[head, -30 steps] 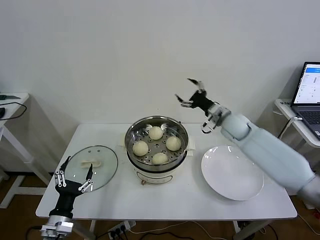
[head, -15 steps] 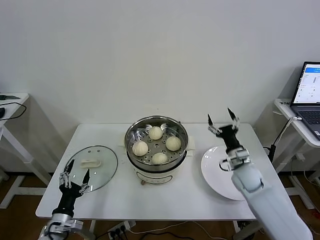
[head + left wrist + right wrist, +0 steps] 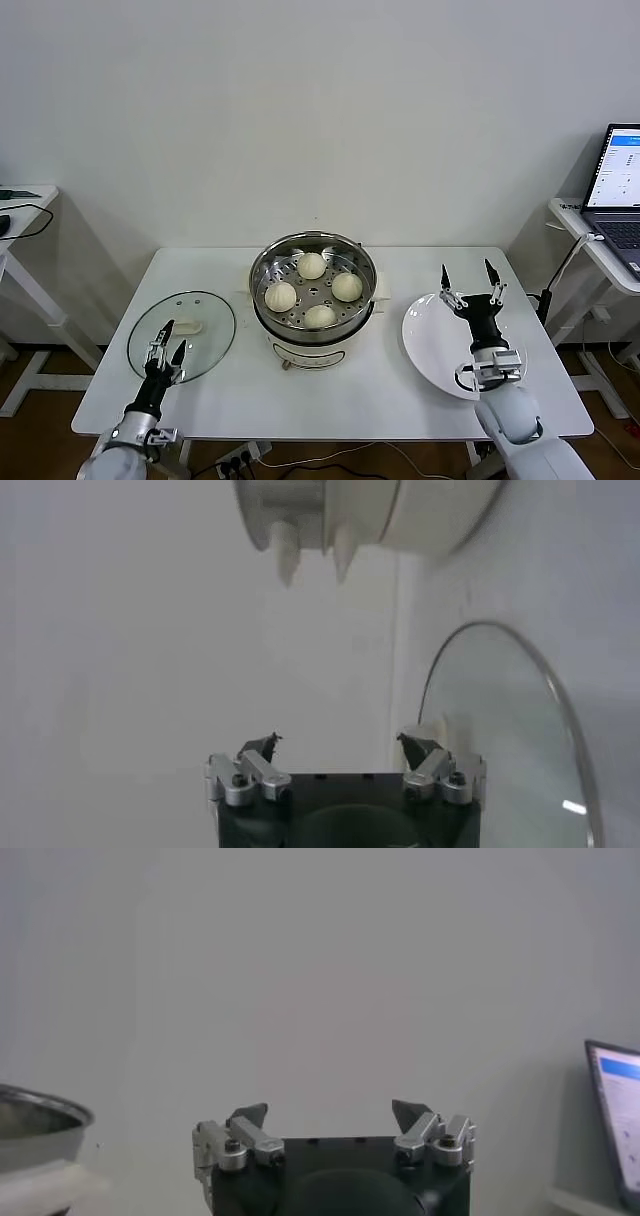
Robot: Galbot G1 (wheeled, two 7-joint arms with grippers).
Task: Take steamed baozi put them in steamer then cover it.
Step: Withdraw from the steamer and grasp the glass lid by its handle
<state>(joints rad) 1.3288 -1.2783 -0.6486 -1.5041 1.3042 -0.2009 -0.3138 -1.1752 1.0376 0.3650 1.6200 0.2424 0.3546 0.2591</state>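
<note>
Only the head view takes in the whole layout: the steamer (image 3: pixel 313 290) sits mid-surface with all four steamed baozi (image 3: pixel 312 266) on its perforated tray, uncovered, while the cover (image 3: pixel 183 333) lies flat to the robot's left and a white plate (image 3: pixel 432 345) lies to its right. The left hand (image 3: pixel 163 346) hangs over the near edge of the cover with fingers apart and empty; the right hand (image 3: pixel 474 291) is raised above the plate, fingers spread wide, holding nothing. The left wrist view adds a close look at the cover's metal rim (image 3: pixel 560 710) and the steamer's white base (image 3: pixel 400 515). The right wrist view catches mostly bare wall, the steamer's rim (image 3: pixel 45 1110) and a laptop (image 3: pixel 612 1118). The white surface (image 3: pixel 330 400) stands against a plain white wall, with side tables at either end.
</note>
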